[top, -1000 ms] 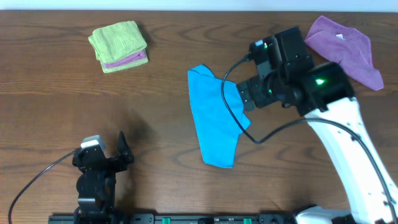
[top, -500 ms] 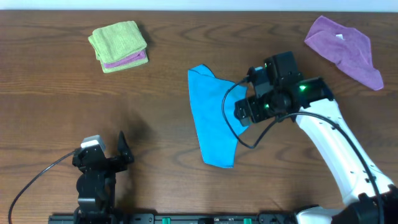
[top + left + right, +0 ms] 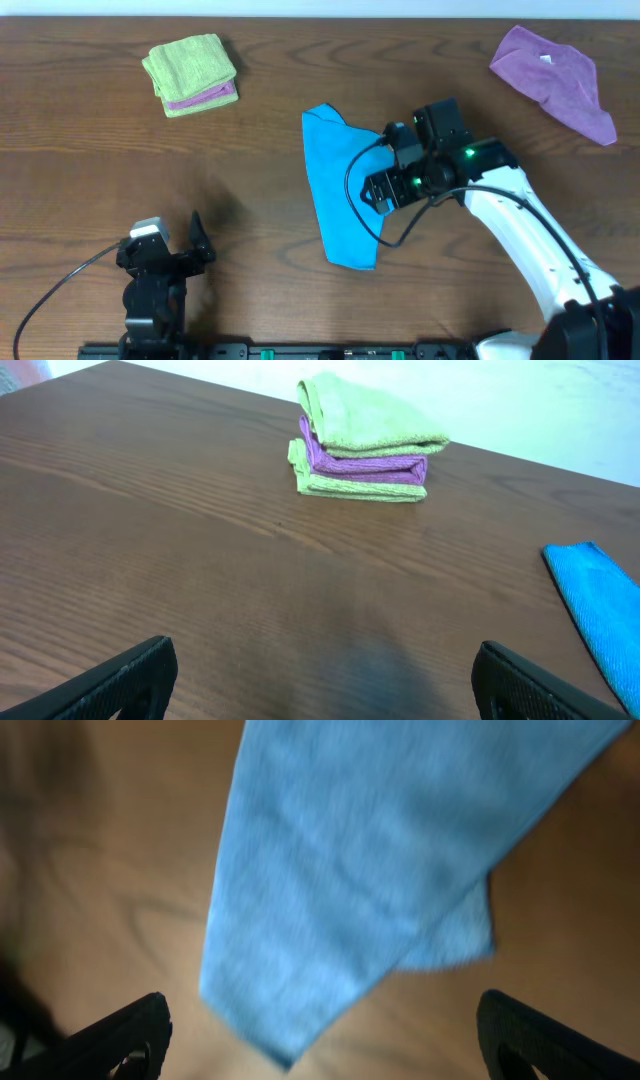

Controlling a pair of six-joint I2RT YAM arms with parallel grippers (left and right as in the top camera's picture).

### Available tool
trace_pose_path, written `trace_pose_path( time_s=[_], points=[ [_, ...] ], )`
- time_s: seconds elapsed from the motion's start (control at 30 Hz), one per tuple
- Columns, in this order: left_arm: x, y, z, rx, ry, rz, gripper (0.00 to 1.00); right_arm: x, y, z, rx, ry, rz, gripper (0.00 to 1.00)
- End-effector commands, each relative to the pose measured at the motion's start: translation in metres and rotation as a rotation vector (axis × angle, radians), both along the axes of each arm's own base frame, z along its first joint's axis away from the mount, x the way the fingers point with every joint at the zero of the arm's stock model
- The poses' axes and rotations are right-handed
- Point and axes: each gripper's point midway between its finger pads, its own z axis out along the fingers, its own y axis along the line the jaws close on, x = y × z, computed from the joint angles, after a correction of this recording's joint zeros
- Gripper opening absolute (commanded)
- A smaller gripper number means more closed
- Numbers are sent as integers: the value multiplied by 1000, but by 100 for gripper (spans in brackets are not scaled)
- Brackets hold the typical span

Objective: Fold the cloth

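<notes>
Currently blue cloth (image 3: 338, 185) lies mid-frame on the counter (image 3: 250, 200), a long narrow strip. Right hand (image 3: 322, 1032) hovers over its right edge, fingers wide (probably lining up an edge grab). Left hand (image 3: 322, 682) sits lower left, wide, empty.

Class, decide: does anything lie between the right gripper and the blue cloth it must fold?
Nothing visible does. The right gripper hangs open over the right edge of the blue cloth; its wrist view shows only cloth and bare table below.
</notes>
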Motion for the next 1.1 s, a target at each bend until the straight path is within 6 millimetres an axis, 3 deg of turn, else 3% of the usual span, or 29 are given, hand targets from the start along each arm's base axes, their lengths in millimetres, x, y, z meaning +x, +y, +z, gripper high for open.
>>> trace_pose_path(
  time_s=[0.0, 0.17, 0.43, 1.07],
  points=[
    [-1, 4, -11, 22, 25, 15, 95, 15, -7, -17, -3, 25, -55, 96],
    [-1, 4, -11, 22, 25, 15, 95, 49, -19, -39, -8, 71, -118, 93],
    [-1, 4, -11, 22, 25, 15, 95, 97, -28, -32, 31, 38, -167, 94],
    [-1, 4, -11, 22, 25, 15, 95, 112, -26, -69, 123, 111, -210, 91]
  ],
)
